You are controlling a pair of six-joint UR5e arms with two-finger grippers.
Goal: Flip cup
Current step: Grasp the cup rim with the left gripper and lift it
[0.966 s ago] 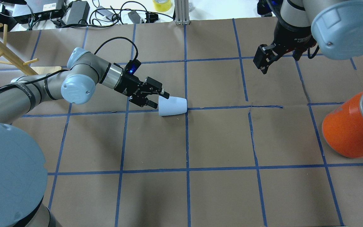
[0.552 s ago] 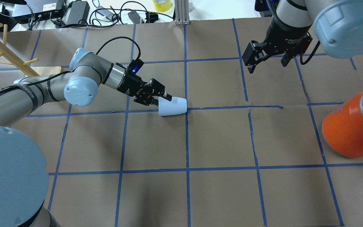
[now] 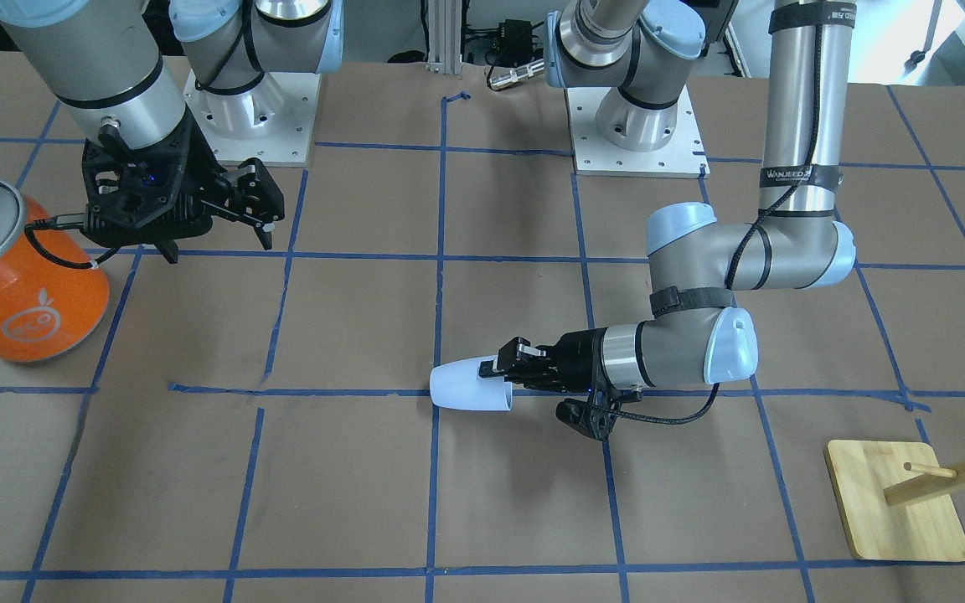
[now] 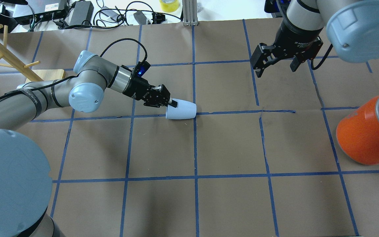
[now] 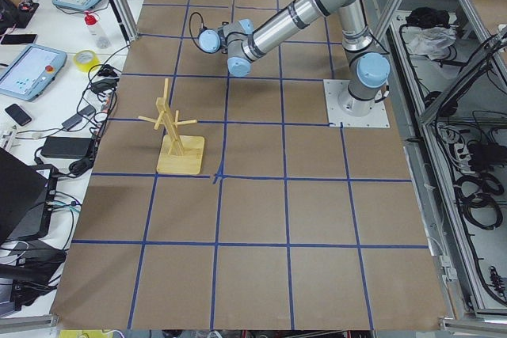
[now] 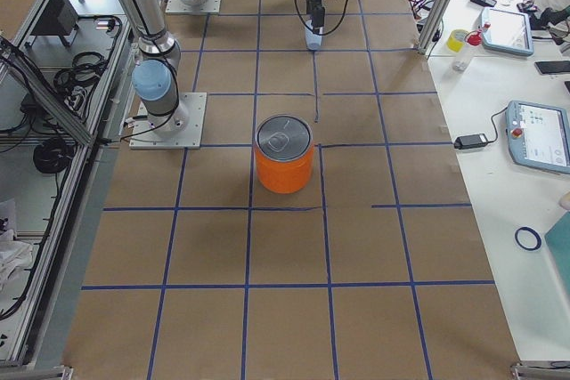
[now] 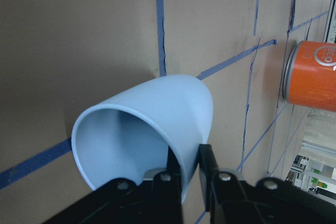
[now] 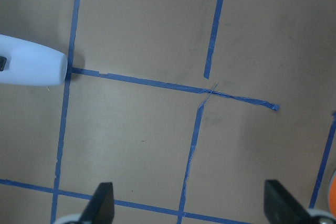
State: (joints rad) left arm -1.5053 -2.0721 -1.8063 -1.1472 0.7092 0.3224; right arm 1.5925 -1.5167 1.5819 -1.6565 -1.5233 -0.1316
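Here the table (image 4: 229,197) carries the cup (image 4: 181,111) on its side near the middle, long axis running left-right. Its mouth faces the left fingers (image 7: 208,163), which pinch its rim, one inside, one outside. The right fingers (image 8: 102,203), spread and empty, hang well apart.

1. The table (image 4: 229,148) is covered with brown paper, which is divided into squares by blue tape.
2. The cup (image 4: 181,110) is laid on its side over a tape line near the middle.
3. An orange can (image 4: 362,135) is stood upright towards one end.
4. A wooden rack (image 3: 893,502) is stood towards the other.
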